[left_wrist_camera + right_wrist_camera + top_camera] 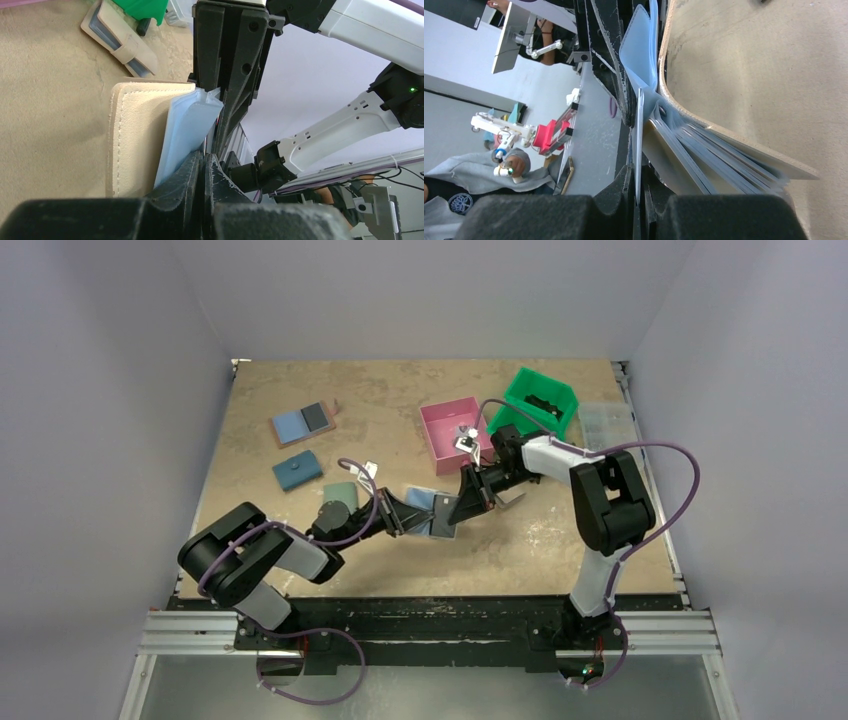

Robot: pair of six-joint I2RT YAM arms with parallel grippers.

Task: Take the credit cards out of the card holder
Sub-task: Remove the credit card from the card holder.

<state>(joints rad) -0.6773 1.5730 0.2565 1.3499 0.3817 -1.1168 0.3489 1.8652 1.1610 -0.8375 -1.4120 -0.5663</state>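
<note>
Left gripper (204, 162) closed: fingers pressed together on the lower edge of the holder's (135, 135) pale blue panel (187, 125), pinching it. Right gripper (638, 172) clamped on a thin card (639, 125) seen edge-on. The card runs straight up from between the fingers into the holder's fold; its colour is not readable from this angle. Beside the card, several pocket layers fan out to the right, blurred. The holder's beige outer skin curves away next to the table (560, 530); cannot tell whether it touches the surface. The blue panel stands peeled away from the beige skin in both wrist views. In the top view the holder is open at mid-table, pale blue and dark grey panels showing, held between the two grippers, which meet nose to nose over it, the left coming in from the left side, the right from behind and to the right. Pink bin (432, 435) just behind the right gripper, green bin (515, 415) beside it to the right, clear box (607, 423) at the far right edge. Second holder (303, 423) with blue and black panels well apart at back left. Teal wallet (298, 471) nearer the left arm. Tan wallet (120, 40) lies beyond the holder in the left wrist view.
</note>
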